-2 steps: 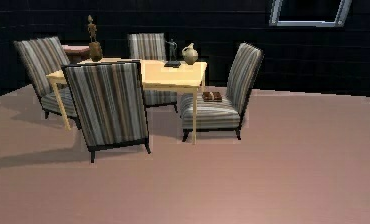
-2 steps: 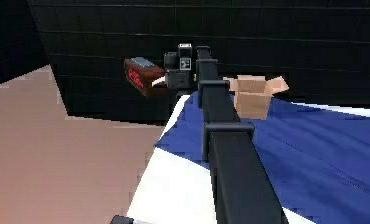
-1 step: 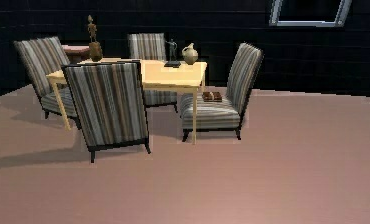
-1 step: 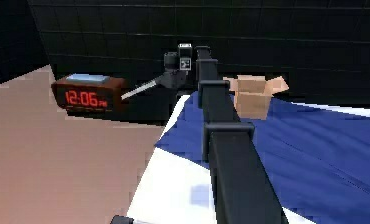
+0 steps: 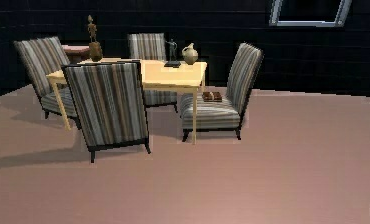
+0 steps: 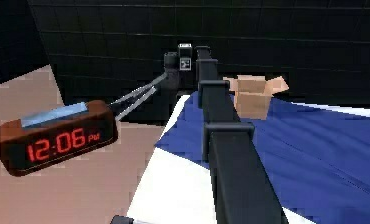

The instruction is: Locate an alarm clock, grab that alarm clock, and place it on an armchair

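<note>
Status: locate and grab judged done. The alarm clock [image 6: 58, 140] (dark red case, red digits) hangs at the far end of the gripper [image 6: 128, 97], clear of the floor [image 6: 83, 195] behind it, so the clock is held. How the fingers stand on it cannot be told.

Left to do: drive to an armchair and set the clock on its seat.

Arm side view: the arm [image 6: 228, 150], a bed [image 6: 313, 150] in a blue and white cover, and a cardboard box [image 6: 255, 95] on it.

Forward view: gives the goal, four striped armchairs round a yellow table [image 5: 183, 72] bearing a jug [image 5: 189, 52]. The nearest armchair [image 5: 108, 105] is back-on. The right-hand armchair [image 5: 228, 95] has its seat exposed, with a small dark thing [image 5: 209, 96] lying on it
</note>
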You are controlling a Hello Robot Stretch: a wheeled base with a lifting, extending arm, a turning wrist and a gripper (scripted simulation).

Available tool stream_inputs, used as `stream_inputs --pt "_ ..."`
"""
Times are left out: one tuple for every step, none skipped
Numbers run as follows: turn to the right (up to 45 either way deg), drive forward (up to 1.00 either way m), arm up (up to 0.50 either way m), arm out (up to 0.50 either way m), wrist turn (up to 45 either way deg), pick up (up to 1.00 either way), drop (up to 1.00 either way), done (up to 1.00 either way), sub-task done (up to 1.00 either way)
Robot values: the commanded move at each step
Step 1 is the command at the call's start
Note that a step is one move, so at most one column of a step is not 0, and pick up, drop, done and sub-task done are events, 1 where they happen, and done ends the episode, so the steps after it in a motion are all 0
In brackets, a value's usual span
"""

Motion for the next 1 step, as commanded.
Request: stream_inputs --pt "0.0 0.0 0.0 0.0 -27.0 0.0 0.0 0.0 0.0"
